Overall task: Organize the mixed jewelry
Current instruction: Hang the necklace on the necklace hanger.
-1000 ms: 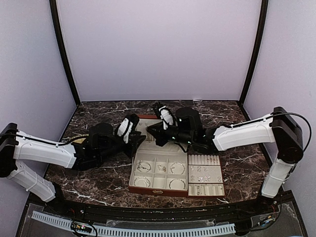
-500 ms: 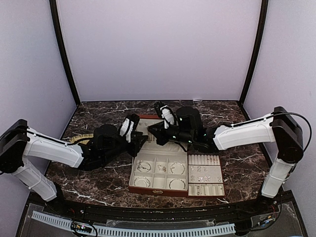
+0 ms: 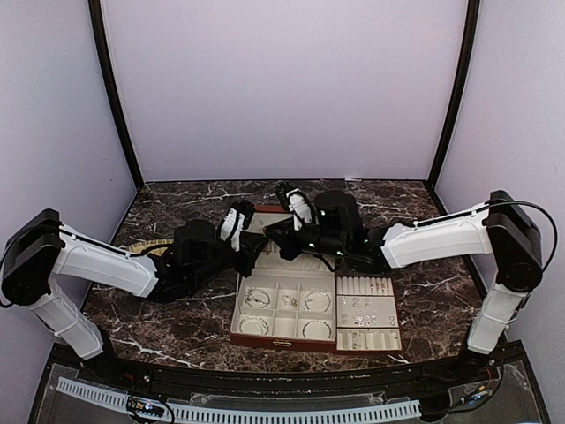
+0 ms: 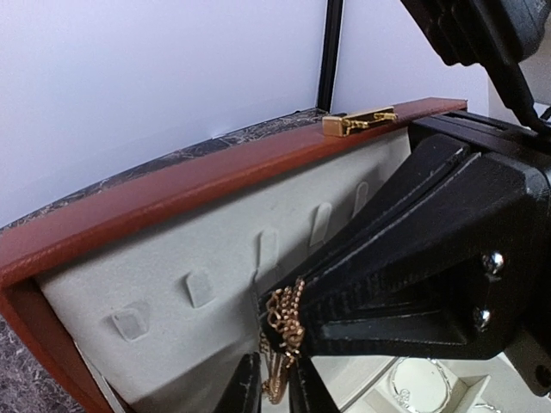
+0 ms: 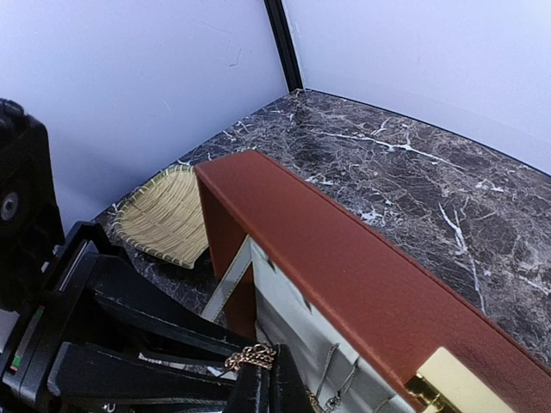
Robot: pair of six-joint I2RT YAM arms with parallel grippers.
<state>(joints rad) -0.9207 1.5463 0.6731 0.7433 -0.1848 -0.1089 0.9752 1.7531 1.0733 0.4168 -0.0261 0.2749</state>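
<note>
The gold chain [image 4: 280,334] hangs bunched against the inside of the raised lid [image 4: 172,185] of the red-brown box [image 3: 282,341], in front of the lid's cream lining [image 4: 155,284] and its row of small tabs. The right gripper [image 5: 267,389] is clenched on the chain, with the gold links gathered just above its closed tips. In the left wrist view the same links spill from the point of its black fingers.

The left gripper [image 4: 274,389] sits directly below, at the lid's inner face. Its two dark fingertips stand close together and the chain's lower end dangles into the narrow gap between them. Whether they actually pinch it cannot be told. The two grippers nearly touch over the back of the box.

Silvery bangles [image 3: 256,299] lie in the open compartments of the box's base, in front of the lid. Small silvery studs [image 3: 362,306] rest on the cream slotted tray [image 3: 368,339], which sits against the box's right side. A gold clasp [image 4: 359,122] is fixed on the lid's top edge.

A woven straw-coloured mat [image 5: 168,215] lies on the table to the left of the box, behind the left arm. The box stands on a dark marble tabletop [image 5: 413,181] veined with white. Behind and to either side of it rise pale lilac walls [image 3: 282,88] joined by black corner posts [image 3: 113,97].
</note>
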